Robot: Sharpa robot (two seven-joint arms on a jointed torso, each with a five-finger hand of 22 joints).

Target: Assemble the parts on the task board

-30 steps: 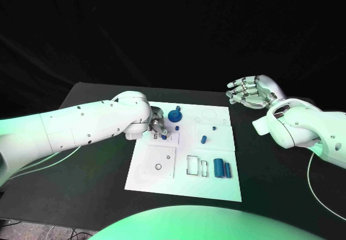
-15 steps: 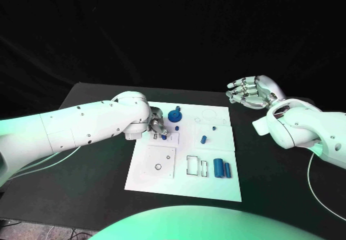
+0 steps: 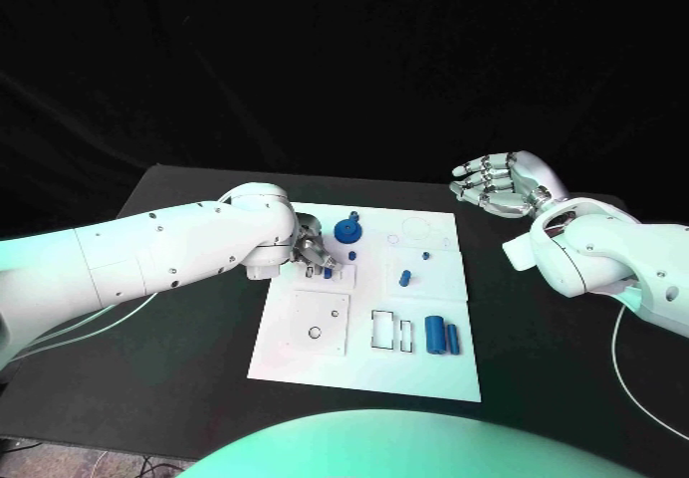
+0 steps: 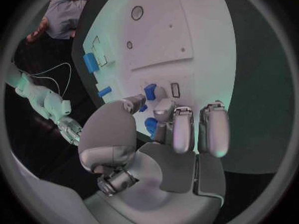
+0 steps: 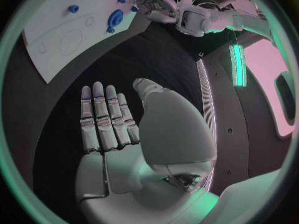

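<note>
The white rectangular task board (image 3: 366,344) lies in the middle of the black table (image 3: 172,329), with small blue parts scattered over its upper and lower right areas. The left hand (image 3: 314,254) is down at the board's upper left edge, its fingertips (image 4: 163,108) closed around a small blue block (image 4: 150,91) beside a little rectangular slot (image 4: 175,89). This looks like the seating step: the next move probably calls for lining the block up squarely and pressing straight down. A round blue knob-like part (image 3: 347,231) stands just above that hand, close enough to be bumped. The right hand (image 3: 496,182) hovers at the upper right, off the board's corner, fingers straight, side by side, holding nothing. Two blue cylinders (image 3: 442,336) lie at the lower right of the board, well apart from both hands, and the bare table around the board leaves room.
</note>
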